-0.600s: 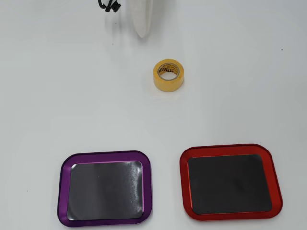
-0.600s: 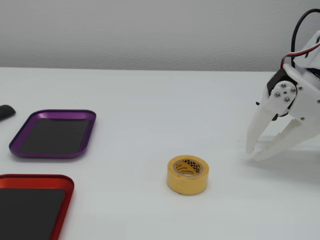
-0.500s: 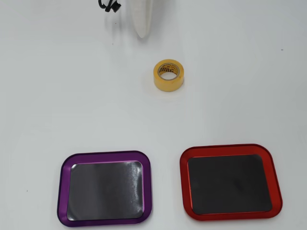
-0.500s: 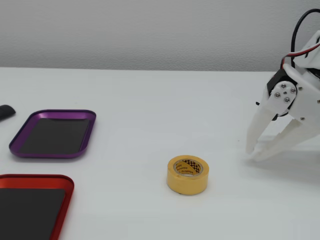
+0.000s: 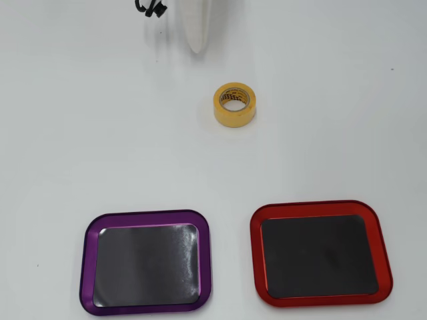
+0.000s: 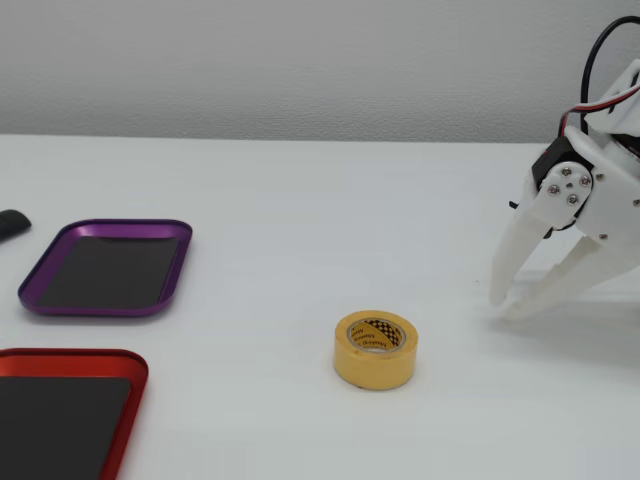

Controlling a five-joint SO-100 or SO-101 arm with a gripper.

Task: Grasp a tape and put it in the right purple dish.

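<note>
The yellow tape roll (image 5: 234, 104) lies flat on the white table, also in the fixed view (image 6: 376, 348). The purple-rimmed dish (image 5: 145, 261) with a dark inner surface sits at the bottom left of the overhead view and at the left in the fixed view (image 6: 108, 267); it is empty. My white gripper (image 6: 505, 306) hangs at the right of the fixed view, jaws shut and empty, to the right of the tape and apart from it. In the overhead view only its tip (image 5: 195, 41) shows at the top, beyond the tape.
A red-rimmed tray (image 5: 319, 253) of the same shape lies beside the purple one; it shows at the bottom left of the fixed view (image 6: 65, 415). A dark object (image 6: 12, 223) lies at the left edge. Black cable (image 5: 151, 8) hangs near the arm.
</note>
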